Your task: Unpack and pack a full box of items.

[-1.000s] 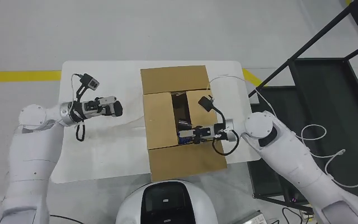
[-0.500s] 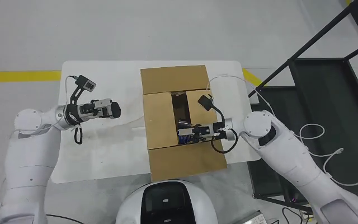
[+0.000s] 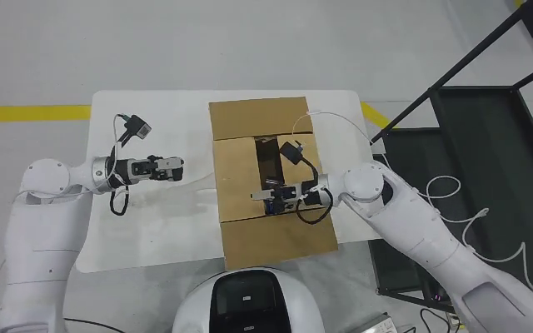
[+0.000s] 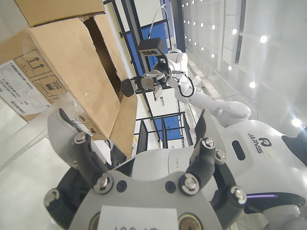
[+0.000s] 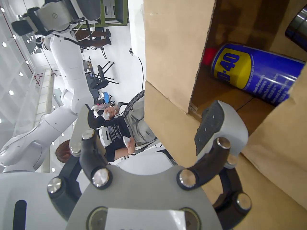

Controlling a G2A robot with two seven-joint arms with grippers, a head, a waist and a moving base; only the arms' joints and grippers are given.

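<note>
Early stage, barely started. The cardboard box [image 3: 258,121] sits on the counter [image 3: 150,225]. Its far and near flaps are folded out flat, and its two side flaps lie partly over the opening with a dark gap between them.

The blue-and-yellow spray can [image 5: 254,72] lies on its side inside the box, under the side flaps, at the near end of the gap. A dark cylinder end [image 5: 297,27] is also inside the box, deeper in than the can; can't tell what it is.

The right claw [image 5: 148,118] is at the near end of the box's gap, fingers spread wide and gripping nothing. The edge of the box's left side flap lies between the fingers, not pinched. One finger pad [image 5: 211,125] is over the opening, near the can but not touching it.

The left claw [image 4: 130,120] hangs over the counter off the box's left side, apart from the box, fingers spread and empty.

Judgement: unpacking has only just begun, since the contents are in the box. Left to do: get the side flaps out of the way, take every item out.
</note>
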